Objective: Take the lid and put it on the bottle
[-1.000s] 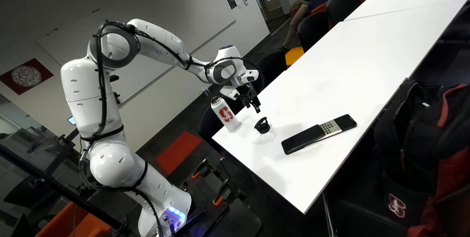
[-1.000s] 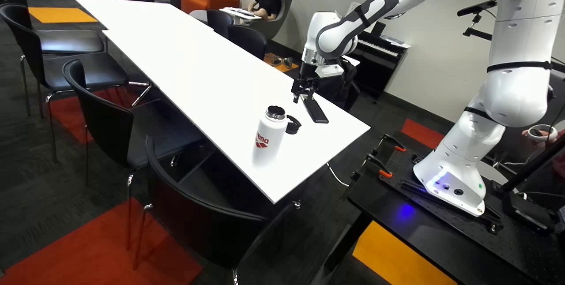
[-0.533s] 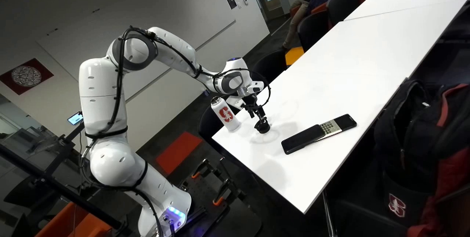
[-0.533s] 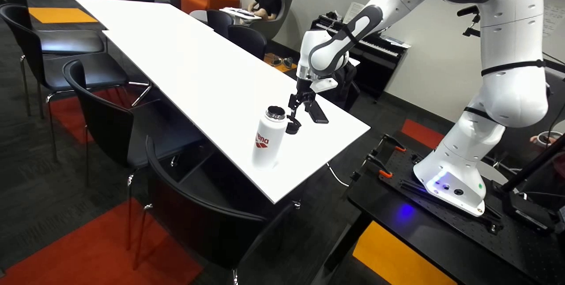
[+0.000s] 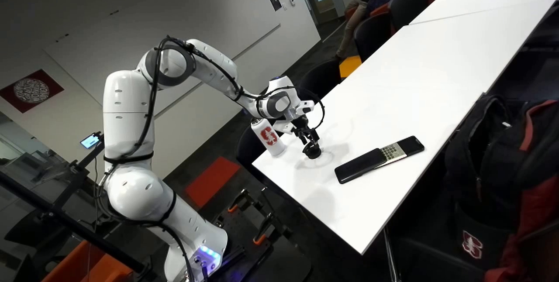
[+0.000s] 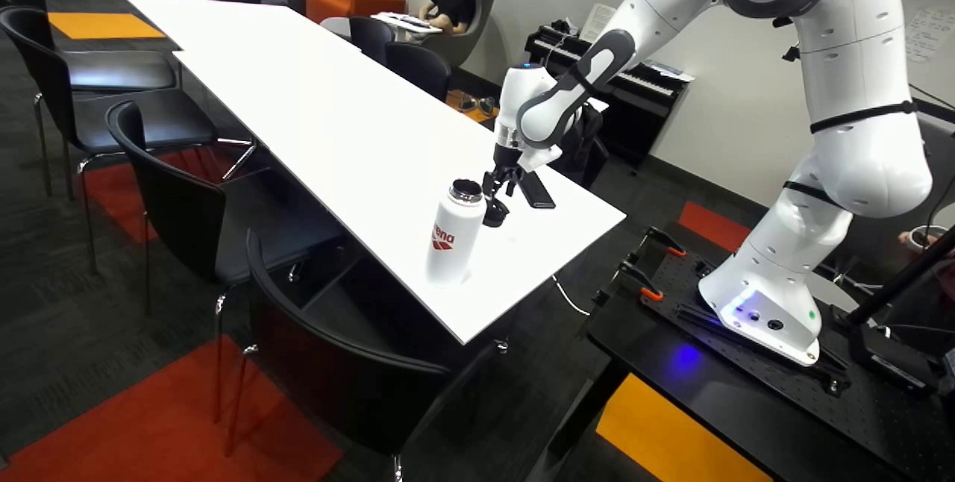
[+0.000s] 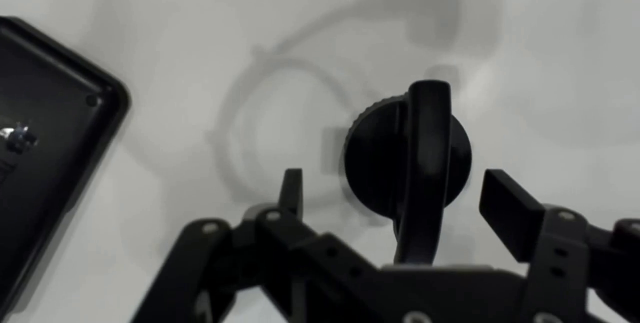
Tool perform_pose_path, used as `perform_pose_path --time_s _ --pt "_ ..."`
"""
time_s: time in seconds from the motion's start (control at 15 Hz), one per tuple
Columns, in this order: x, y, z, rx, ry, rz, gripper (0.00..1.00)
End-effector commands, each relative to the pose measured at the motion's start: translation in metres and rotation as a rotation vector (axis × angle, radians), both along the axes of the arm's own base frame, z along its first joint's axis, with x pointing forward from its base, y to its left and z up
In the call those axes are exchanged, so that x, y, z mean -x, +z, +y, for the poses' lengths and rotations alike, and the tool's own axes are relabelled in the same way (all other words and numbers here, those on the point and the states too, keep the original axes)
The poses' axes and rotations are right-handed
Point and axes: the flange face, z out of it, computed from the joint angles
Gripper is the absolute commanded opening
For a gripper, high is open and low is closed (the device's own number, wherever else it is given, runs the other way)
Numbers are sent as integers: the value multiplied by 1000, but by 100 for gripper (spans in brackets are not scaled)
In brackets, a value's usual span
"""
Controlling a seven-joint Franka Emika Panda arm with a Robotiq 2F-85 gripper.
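"Where does the pincer (image 7: 400, 200) stand?"

"Right at the round, black, plastic-looking lid (image 7: 415, 158). Its fingers (image 7: 515, 218) are spread apart, and in the wrist view the lid's arched loop (image 7: 428, 173) runs between them."

"Is it gripping anything?"

"No. Pale surface shows between the loop and each finger, with the loop closer to the finger on the picture's right. How far down the fingers reach I can't say; black merges with black in both exterior views."

"And the lid?"

"Resting on the smooth white counter (image 5: 406, 81), loop upward, between the white cylindrical bottle with red print (image 5: 268, 139) and the long, flat black device (image 5: 371, 161)."

"The bottle?"

"Upright, mouth uncovered, near the lid but apart from it."
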Motion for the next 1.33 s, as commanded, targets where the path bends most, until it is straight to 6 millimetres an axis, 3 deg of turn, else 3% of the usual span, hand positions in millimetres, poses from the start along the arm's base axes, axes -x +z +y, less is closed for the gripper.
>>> perform_pose_path --time_s 0.0,0.53,0.67,0.87,1.27 --pt "-8 -4 3 29 -10 -38 61" --pt "-7 0 7 36 -6 -40 1" --pt "-2 13 12 29 -4 -52 5" --pt "11 55 26 0 23 -89 5" --pt "47 161 63 -23 124 -182 5"
